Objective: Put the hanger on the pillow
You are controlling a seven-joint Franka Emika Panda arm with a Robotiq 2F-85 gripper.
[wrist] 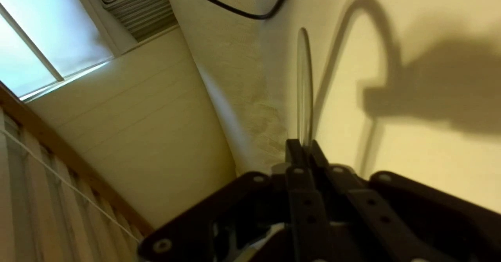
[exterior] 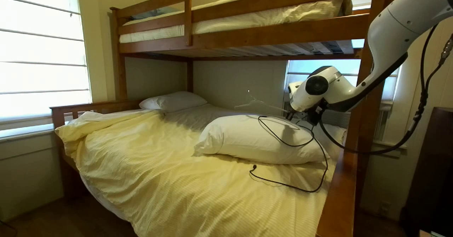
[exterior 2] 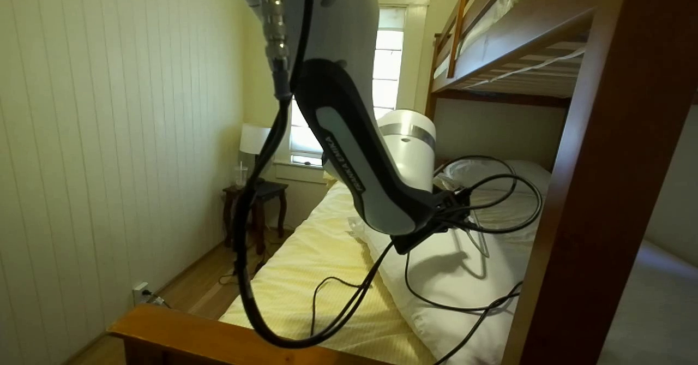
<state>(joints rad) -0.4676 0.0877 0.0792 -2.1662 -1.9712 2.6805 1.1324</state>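
Note:
The white pillow (exterior: 237, 139) lies plump and creased on the bed. It also shows in an exterior view (exterior 2: 401, 267) and in the wrist view (wrist: 422, 156). My gripper (exterior: 289, 116) is over the pillow, with its fingers closed on the thin pale hanger (exterior: 252, 103). In the wrist view the gripper's fingertips (wrist: 307, 146) pinch the hanger (wrist: 304, 85), whose rounded end points away from me. The hanger's hook sticks up in an exterior view. Shadows of gripper and hanger fall on the pillow. I cannot tell whether the hanger's lower part touches it.
A black cable (exterior: 283, 141) hangs from the arm, across the pillow and onto the yellow bedsheet (exterior: 170, 180). The upper bunk (exterior: 247, 35) is overhead. A wooden post (exterior 2: 589, 190) stands beside the arm. A flatter pillow (exterior: 175, 101) lies at the far end.

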